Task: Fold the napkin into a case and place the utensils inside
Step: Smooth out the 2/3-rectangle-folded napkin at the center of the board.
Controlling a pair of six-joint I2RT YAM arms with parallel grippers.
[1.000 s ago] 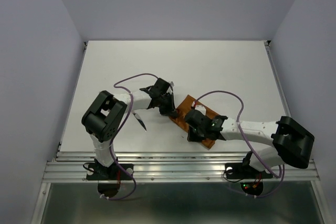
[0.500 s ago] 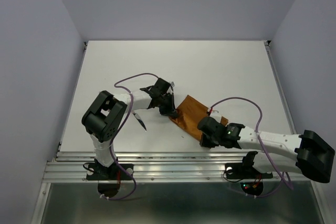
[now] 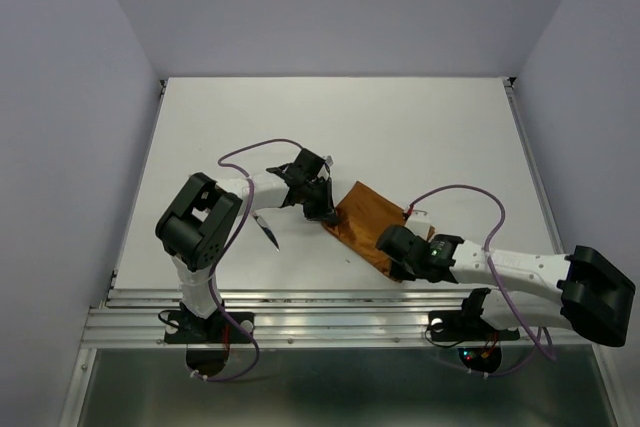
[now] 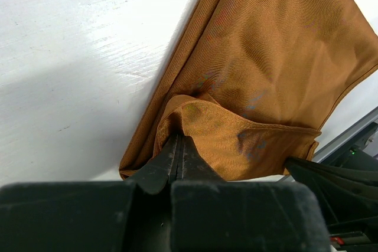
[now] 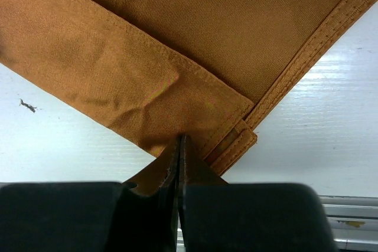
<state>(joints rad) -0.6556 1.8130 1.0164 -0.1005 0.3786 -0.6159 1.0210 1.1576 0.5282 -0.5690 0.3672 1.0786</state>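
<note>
Napkin (image 3: 360, 212) lies folded at the centre of the top view, on the table (image 3: 400, 127). Left claw (image 4: 179, 149) pinches its upper-left end, right claw (image 5: 180, 146) presses shut near its lower-right corner, only the left clamped tight on cloth. Carry the fold over evenly — edges aligned, low, no bunching.

Both arms lie low over the table, the left arm (image 3: 200, 222) bent sharply at its elbow and the right arm (image 3: 520, 267) stretched long, with the left gripper (image 4: 179, 149) pinched tight on the napkin (image 3: 362, 212) and the right gripper pressed shut on top of it.
</note>
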